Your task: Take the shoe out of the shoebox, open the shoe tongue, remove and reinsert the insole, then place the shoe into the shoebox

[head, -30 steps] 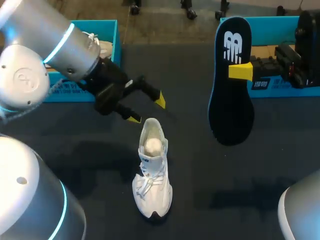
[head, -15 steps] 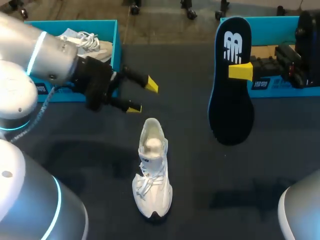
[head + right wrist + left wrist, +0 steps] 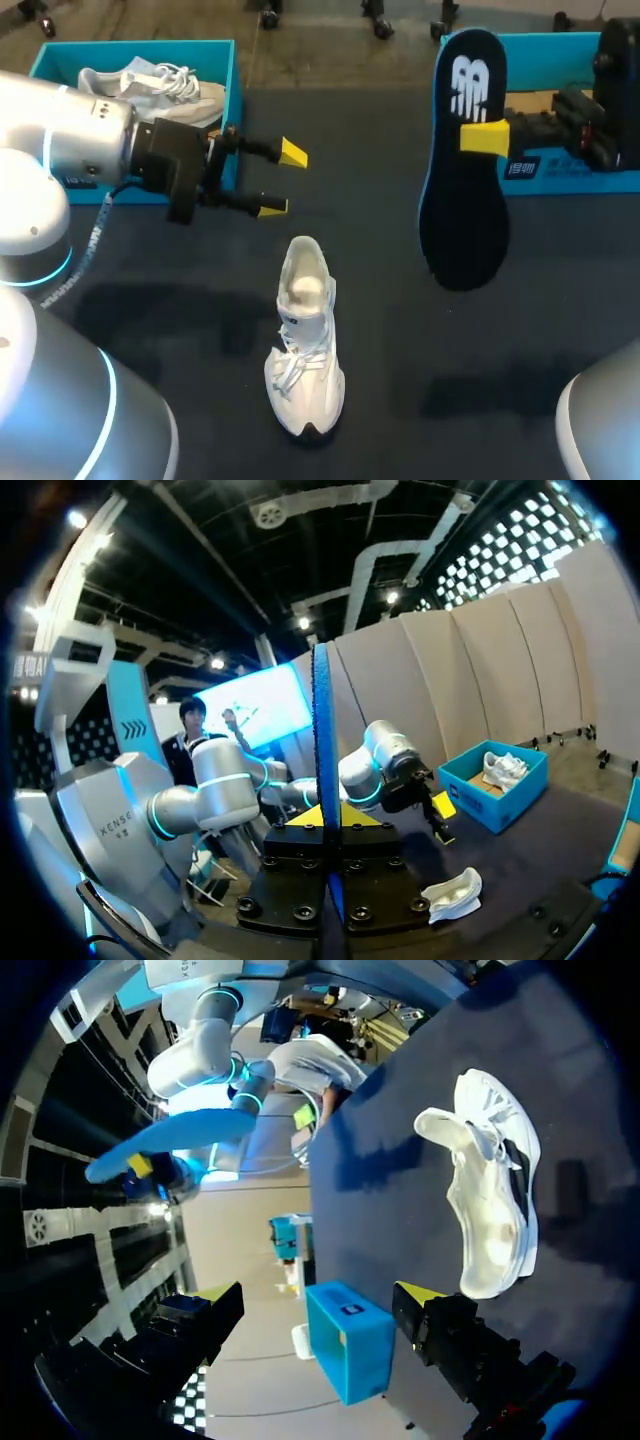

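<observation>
A white shoe (image 3: 303, 340) stands on the dark table with its tongue pulled open and its inside showing. My left gripper (image 3: 282, 180) hovers open and empty, behind and to the left of the shoe's heel. In the left wrist view the shoe (image 3: 490, 1200) lies off to one side of the open fingers. My right gripper (image 3: 483, 140) is shut on a black insole (image 3: 462, 190) with a blue rim, held up in the air at the right. The right wrist view shows the insole (image 3: 325, 760) edge-on between the yellow tips, with the shoe (image 3: 452, 897) below.
A teal shoebox (image 3: 228, 75) at the back left holds a second white shoe (image 3: 150, 85). Another teal shoebox (image 3: 560, 170) stands at the back right, behind the right gripper. My left arm's body fills the near left corner.
My left arm has drawn back to the left, away from the shoe's heel, with its gripper still open. The insole and the shoe have stayed where they were.
</observation>
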`<state>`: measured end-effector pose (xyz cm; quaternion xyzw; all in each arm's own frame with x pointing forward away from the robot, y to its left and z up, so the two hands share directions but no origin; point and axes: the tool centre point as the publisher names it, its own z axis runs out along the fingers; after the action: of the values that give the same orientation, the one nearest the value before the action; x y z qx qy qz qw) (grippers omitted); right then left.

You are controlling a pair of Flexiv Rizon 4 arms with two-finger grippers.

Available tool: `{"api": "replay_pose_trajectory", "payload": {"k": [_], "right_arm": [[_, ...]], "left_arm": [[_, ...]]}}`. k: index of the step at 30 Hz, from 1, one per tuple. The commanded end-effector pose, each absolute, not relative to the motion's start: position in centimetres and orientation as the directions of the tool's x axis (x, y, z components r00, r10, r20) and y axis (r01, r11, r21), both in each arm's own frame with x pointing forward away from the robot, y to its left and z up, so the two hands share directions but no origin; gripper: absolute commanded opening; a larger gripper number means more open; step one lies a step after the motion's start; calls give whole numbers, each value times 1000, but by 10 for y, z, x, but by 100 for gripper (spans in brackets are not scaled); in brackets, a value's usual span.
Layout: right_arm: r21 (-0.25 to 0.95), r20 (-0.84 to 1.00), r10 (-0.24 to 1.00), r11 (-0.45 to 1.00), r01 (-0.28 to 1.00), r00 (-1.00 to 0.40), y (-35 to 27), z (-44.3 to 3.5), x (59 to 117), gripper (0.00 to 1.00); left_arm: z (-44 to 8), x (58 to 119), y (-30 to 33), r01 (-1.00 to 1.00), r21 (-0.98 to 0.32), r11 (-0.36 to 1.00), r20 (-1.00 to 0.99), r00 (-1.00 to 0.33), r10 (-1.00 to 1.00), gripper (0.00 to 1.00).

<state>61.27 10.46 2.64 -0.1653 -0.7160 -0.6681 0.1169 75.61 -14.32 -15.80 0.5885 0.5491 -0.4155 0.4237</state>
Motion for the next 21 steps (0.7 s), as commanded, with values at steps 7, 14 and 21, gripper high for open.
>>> {"api": "replay_pose_trajectory", "payload": {"k": [7, 14, 21], "right_arm": [[777, 628, 40, 24, 629, -777, 113, -22, 707, 0], [742, 670, 31, -8, 670, -742, 113, -29, 722, 0], [742, 670, 31, -8, 670, -742, 113, -29, 722, 0]], "left_arm": [[-149, 771, -140, 993, 52, -106, -979, 72, 193, 100], [-149, 771, -140, 993, 52, -106, -979, 72, 193, 100], [-149, 771, -140, 993, 52, -106, -979, 72, 193, 100]]}}
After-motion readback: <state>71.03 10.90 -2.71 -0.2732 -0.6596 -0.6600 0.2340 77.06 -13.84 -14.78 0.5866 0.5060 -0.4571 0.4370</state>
